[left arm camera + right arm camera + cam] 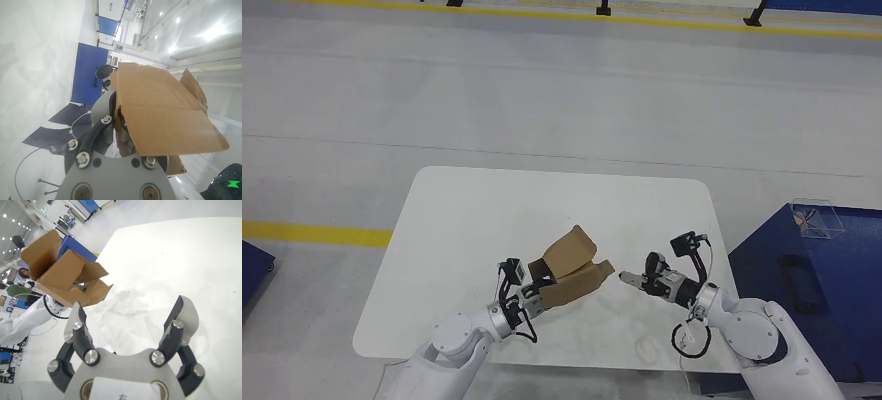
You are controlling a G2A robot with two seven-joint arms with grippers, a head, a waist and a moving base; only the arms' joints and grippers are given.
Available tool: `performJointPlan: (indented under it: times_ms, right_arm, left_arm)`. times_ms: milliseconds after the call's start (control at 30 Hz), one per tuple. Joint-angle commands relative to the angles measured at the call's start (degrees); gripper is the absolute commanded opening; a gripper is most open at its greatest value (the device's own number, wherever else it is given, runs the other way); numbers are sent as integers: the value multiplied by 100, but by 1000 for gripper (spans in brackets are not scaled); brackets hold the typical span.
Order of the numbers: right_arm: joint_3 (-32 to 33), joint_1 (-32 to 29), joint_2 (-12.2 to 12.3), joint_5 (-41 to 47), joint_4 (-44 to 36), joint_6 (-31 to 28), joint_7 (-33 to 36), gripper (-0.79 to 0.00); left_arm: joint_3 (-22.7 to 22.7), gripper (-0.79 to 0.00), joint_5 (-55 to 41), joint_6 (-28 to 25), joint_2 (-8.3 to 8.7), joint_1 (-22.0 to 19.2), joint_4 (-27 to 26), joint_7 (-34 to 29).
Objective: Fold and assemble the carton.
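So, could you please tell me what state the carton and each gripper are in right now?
carton: partly folded, end flaps open, not yet assembled.
left gripper: shut on one panel of the carton.
right gripper: open, empty, apart from the carton.

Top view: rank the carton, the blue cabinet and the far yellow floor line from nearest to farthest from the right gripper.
Measured from the right gripper, which is open:
1. carton: just off its fingertips, over the near part of the table.
2. blue cabinet: off the table, on the robot's right.
3. yellow floor line: across the floor, well beyond the table's far edge.
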Motion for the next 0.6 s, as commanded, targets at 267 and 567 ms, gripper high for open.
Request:
performJointPlan:
  times_ms: [267,567]
  right_arm:
    - [-622,303,-122,-183,29,401,-137,0]
    - [-613,543,-164,-89,176,578,-205,0]
  left_arm:
    - [82,-785,144,24,-22,-10,-55,8]
    - [80,-785,147,25,-23,-11,-55,11]
